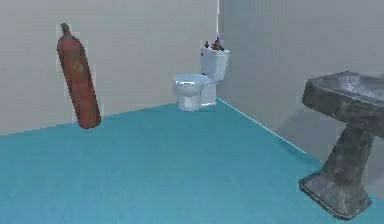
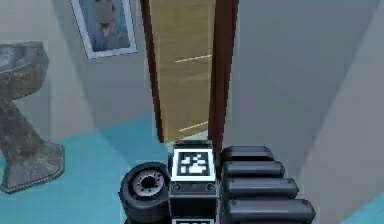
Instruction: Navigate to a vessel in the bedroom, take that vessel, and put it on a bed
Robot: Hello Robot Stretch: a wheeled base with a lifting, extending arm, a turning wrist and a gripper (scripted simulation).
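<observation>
White toilet (image 1: 197,85) and red cylinder (image 1: 78,78) are standing beyond a stone pedestal sink (image 1: 350,92); gripper (image 2: 150,190) is sitting near that sink, and whether it is grasping anything cannot be told.

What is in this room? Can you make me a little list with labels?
room: bathroom with teal floor
far corner: white toilet
forward view's left: red cylinder leaning on wall
forward view's right: grey pedestal sink
arm side view's middle: wooden door in dark red frame
beside the door: framed portrait on wall
bottom edge: arm
</observation>
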